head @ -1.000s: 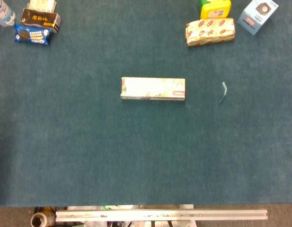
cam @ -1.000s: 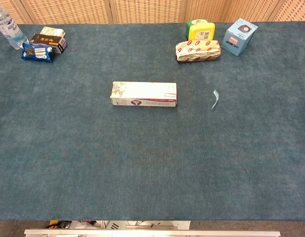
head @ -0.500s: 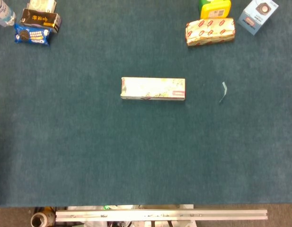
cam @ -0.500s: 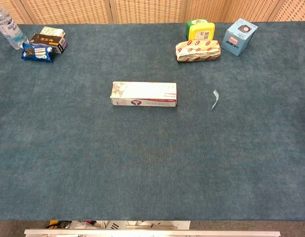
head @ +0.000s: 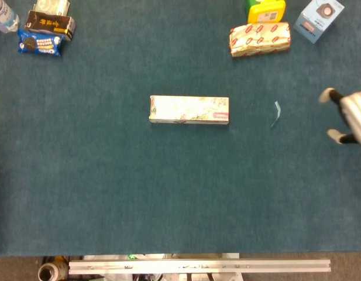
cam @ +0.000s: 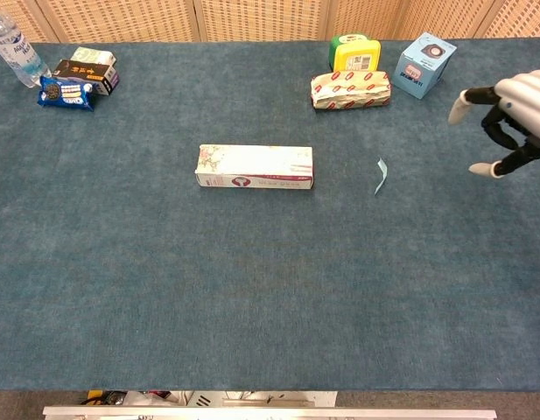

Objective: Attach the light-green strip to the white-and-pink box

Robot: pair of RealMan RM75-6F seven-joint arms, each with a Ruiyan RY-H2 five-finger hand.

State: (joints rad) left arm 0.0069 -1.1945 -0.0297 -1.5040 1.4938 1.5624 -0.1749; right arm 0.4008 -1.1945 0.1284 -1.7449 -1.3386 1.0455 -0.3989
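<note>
The white-and-pink box (head: pixel 189 110) (cam: pixel 255 167) lies flat in the middle of the blue table. A small light-green strip (head: pixel 277 113) (cam: pixel 381 175) lies on the cloth to its right, well apart from it. My right hand (head: pixel 347 117) (cam: pixel 506 120) has come in at the right edge, fingers apart and holding nothing, some way right of the strip. My left hand shows in neither view.
At the back right stand a red-patterned packet (head: pixel 260 38) (cam: pixel 351 88), a yellow-green container (cam: pixel 354 53) and a light-blue box (cam: pixel 424 64). At the back left are a water bottle (cam: pixel 11 48), a blue biscuit pack (cam: pixel 66 92) and a dark box (cam: pixel 87 72).
My right hand has entered from the right edge; before, no hand was in view. The box and the strip have not moved.
</note>
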